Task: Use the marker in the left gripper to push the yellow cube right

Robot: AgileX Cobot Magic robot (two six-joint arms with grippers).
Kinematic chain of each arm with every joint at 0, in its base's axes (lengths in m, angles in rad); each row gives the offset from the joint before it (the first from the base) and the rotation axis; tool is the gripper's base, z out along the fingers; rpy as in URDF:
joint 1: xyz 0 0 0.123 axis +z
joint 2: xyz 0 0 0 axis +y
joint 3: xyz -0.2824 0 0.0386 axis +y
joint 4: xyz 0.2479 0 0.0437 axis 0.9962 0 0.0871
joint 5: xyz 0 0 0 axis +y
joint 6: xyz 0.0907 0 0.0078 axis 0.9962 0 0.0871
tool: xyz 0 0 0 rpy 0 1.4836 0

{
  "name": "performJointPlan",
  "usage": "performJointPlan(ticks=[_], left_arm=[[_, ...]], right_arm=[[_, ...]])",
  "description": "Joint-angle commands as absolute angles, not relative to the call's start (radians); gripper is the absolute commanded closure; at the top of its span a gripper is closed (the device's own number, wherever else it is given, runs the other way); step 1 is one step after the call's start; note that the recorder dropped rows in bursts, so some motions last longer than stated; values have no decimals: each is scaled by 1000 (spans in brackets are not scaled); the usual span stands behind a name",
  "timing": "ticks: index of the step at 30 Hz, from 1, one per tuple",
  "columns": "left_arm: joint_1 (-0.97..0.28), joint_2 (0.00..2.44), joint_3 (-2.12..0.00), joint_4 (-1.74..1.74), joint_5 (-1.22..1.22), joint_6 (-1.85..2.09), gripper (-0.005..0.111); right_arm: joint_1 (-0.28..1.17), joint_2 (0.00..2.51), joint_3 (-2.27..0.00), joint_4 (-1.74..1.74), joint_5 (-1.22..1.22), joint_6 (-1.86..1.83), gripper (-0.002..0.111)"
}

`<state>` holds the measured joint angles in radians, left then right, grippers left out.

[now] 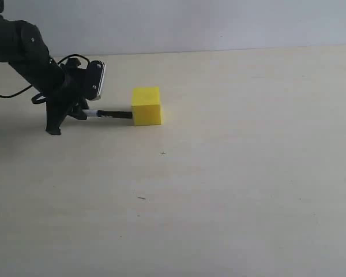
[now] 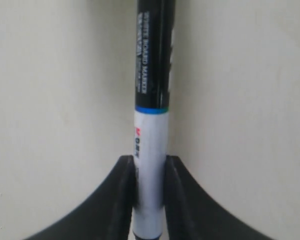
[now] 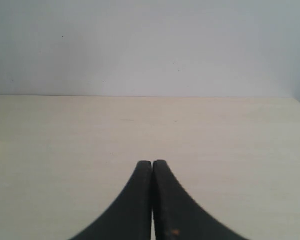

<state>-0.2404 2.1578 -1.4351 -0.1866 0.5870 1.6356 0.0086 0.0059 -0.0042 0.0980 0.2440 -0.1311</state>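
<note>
Left claw [image 2: 149,162] pinches marker [image 1: 109,113] (tip cropped in wrist view) touching yellow cube [image 1: 146,106]; right claw [image 3: 152,164] closed.

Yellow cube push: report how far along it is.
Done: the left gripper clamps the marker by its white barrel. In hand: in the exterior view the marker's black cap end reaches the left face of the yellow cube, seemingly touching it. Left: sliding the cube rightward across the table.

Yellow cube [image 1: 146,105]: matte, flat on table. Marker [image 1: 111,113]: level, black cap end touching cube's left face. White barrel clamped in left gripper [image 1: 82,112], near cube's left.
</note>
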Motion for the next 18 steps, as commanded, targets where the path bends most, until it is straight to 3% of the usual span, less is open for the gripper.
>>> performJointPlan(ticks=[1,18], left_arm=[[-209,2148,-1457,-184,570,1545,107],[-160,2151,-1457,-196,596,1540,107]], right_arm=[[6,0,0,98,237,-129,108],[6,0,0,98,237,-129,108]])
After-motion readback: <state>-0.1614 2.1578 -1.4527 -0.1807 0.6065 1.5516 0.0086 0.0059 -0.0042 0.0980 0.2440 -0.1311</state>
